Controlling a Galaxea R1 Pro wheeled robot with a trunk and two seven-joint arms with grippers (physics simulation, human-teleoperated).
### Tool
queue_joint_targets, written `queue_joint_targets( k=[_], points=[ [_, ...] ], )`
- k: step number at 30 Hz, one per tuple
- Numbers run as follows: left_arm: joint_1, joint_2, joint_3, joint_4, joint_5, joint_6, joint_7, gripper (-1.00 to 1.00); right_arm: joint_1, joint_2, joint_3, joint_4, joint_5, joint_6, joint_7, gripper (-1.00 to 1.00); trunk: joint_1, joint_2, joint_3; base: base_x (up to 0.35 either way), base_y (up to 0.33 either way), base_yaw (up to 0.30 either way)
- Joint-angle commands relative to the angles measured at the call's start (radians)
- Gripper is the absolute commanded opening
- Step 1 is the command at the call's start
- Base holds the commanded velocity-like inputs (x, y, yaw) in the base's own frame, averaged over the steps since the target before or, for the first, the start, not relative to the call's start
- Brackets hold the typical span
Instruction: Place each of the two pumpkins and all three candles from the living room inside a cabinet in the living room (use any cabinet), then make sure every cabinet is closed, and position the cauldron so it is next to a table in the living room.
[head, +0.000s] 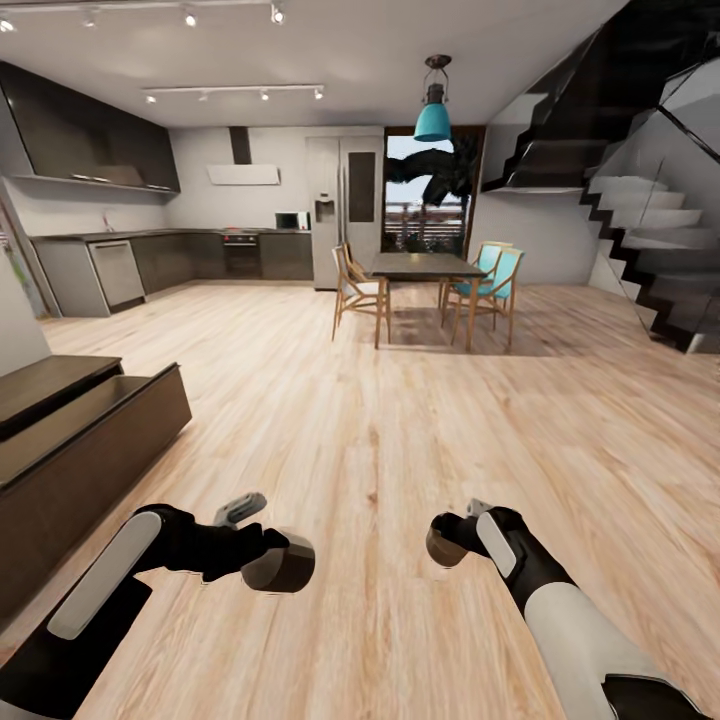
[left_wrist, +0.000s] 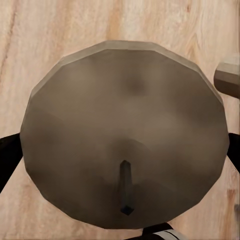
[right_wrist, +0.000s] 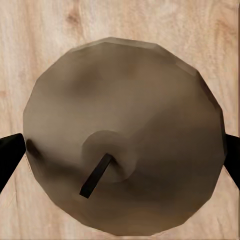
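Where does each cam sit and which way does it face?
Head: up top, facing forward and down across the floor toward the dining table; both arms show, left tool and right tool each clamping a candle.
Left wrist: on the left arm, looking down past black fingers at the left candle.
Right wrist: likewise, right candle.
Shared: head and wrist views see the same candles, floor.

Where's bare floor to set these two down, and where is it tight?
Free: the wide light wood plank floor ahead, bordered by the long low dark-brown cabinet on the left and the dark dining table with wooden chairs farther back. Tight: beside the cabinet and under the black staircase.
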Motion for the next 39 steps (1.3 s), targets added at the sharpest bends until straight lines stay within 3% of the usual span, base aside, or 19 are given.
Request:
queue_joint_targets(
  k=[1, 39],
  points=[
    [-0.001, 0.001, -0.001, -0.001, 0.01, 0.001, 0.009, -1.0, 0.0, 0.001, -0.004, -0.002, -0.012, 0.003, -0.008, -1.0, 0.0, 0.0, -0.001, 0.296, -0.131, -0.015],
    [-0.001, 0.001, -0.002, -0.001, 0.01, 0.001, 0.009, -1.0, 0.0, 0.002, -0.002, -0.001, -0.012, 0.003, -0.009, -1.0, 0.0, 0.0, -0.001, 0.318, -0.023, 0.0]
  ],
)
